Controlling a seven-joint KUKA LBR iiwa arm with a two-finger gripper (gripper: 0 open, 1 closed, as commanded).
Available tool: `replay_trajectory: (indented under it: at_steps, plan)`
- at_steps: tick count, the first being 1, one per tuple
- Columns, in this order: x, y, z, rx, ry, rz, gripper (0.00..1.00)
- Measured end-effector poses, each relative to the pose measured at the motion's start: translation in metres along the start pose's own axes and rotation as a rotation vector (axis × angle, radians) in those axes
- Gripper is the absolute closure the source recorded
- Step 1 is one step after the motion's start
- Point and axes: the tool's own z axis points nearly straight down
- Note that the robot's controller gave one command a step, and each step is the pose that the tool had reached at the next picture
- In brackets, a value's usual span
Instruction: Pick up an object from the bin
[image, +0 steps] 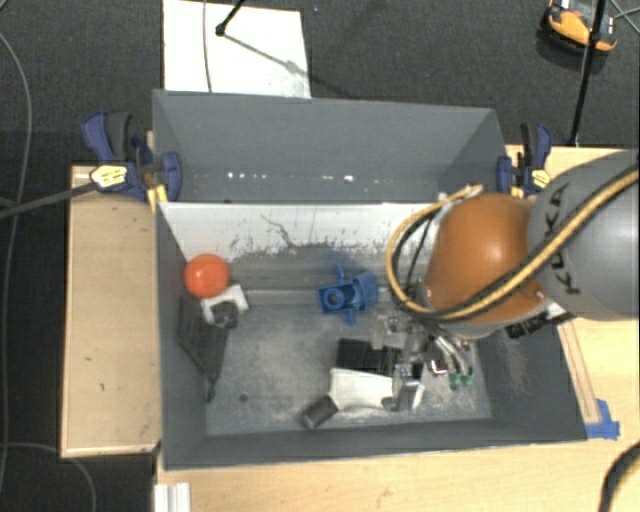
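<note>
Scuffed grey metal is seen as the floor of the bin (300, 150), with a blue plastic piece (345, 295) lying near its middle. Below and to the right of the blue piece, the gripper (408, 388) is lowered under the arm's orange cover (480, 255). It is placed at the right end of a flat white piece (355, 388). A black block (357, 355) lies between the white piece and the blue piece. Whether the claw is open or closed, or has hold of anything, cannot be told. An orange ball (207, 274) is seen well to the left of the blue piece. A dark wedge (205, 345) lies below the ball.
</note>
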Motion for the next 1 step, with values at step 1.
replay_trajectory:
  at_steps: [1]
  plan:
    - [-0.0078,-0.0085,-0.0163,-0.001,-0.016,0.06,0.0]
